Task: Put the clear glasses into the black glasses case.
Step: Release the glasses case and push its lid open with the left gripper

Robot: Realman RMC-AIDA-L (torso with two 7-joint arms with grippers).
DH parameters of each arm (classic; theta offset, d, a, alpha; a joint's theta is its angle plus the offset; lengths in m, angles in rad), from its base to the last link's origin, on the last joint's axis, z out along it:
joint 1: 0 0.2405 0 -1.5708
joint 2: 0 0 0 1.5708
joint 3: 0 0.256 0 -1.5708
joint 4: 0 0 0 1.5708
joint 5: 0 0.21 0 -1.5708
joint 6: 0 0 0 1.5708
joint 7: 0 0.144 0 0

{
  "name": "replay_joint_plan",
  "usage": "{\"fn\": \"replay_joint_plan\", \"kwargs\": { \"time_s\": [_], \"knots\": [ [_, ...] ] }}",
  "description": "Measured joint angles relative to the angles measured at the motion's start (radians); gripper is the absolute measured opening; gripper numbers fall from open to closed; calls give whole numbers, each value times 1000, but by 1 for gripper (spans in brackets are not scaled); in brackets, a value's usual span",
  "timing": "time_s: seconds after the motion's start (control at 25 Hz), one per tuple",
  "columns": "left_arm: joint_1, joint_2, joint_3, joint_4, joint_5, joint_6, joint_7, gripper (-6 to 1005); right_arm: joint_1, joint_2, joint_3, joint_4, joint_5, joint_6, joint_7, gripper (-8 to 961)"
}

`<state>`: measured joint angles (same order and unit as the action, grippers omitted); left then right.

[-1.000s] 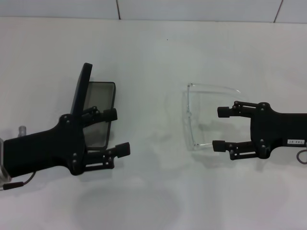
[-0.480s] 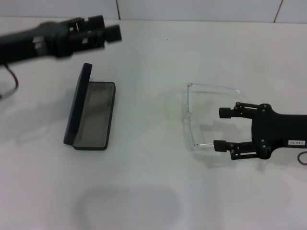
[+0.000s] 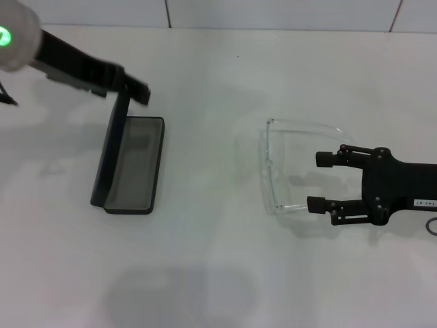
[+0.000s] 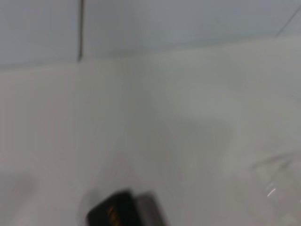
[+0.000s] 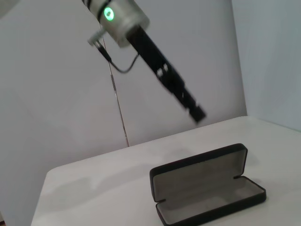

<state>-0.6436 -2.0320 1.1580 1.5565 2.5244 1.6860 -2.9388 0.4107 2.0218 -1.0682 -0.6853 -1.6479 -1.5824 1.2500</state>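
The black glasses case (image 3: 140, 164) lies open on the white table at the left, its lid (image 3: 111, 147) standing upright and the grey lining showing. The right wrist view has the case (image 5: 207, 190) open as well. The clear glasses (image 3: 268, 164) rest at centre right, their arms pointing toward my right gripper (image 3: 318, 181). That gripper is open just to their right, its lower fingertip close to the end of the nearer arm and nothing held. My left gripper (image 3: 136, 91) hangs blurred in the air above the far end of the lid. It also shows above the case as the left gripper (image 5: 195, 112).
The white table (image 3: 218, 273) runs back to a tiled wall (image 3: 273, 12). In the left wrist view, the case's outer lid (image 4: 115, 212) with orange lettering shows at the picture's edge.
My left arm moved from beside the case to the back left and now reaches over the lid's far end. My right gripper has crept slightly right and stays open.
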Motion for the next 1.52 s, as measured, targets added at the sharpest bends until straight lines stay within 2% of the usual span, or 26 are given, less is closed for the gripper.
{"fn": "replay_joint_plan", "kwargs": {
  "time_s": [0.16, 0.24, 0.28, 0.36, 0.44, 0.84, 1.12, 1.36, 1.52],
  "knots": [
    [-57, -43, 54, -95, 175, -1, -22, 755, 2, 2, -4, 1, 1, 1, 0, 857],
    [-86, -55, 69, -160, 243, -13, -29, 751, 2, 3, -5, 1, 2, 2, 0, 857],
    [-86, -55, 69, -160, 243, -13, -29, 749, 2, 3, -5, 1, 3, 2, 0, 857],
    [-108, -54, 93, -250, 277, -55, -47, 745, 0, 3, -6, 2, 8, 2, 0, 857],
    [-110, -55, 94, -264, 284, -74, -51, 741, -4, 3, -6, 7, 15, 2, -2, 857],
    [-104, -56, 109, -292, 304, -107, -51, 721, 0, 3, -7, 38, 16, 2, -5, 858],
    [-82, -54, 199, -251, 305, -130, -49, 707, -2, 3, -7, 38, 17, 1, -6, 858],
    [-89, -51, 201, -264, 306, -134, -48, 490, -3, 2, 0, 38, 17, -5, -6, 858],
    [-89, -50, 202, -262, 308, -134, -20, 389, -3, 2, 2, 38, 18, -4, -6, 858]
  ]
}}
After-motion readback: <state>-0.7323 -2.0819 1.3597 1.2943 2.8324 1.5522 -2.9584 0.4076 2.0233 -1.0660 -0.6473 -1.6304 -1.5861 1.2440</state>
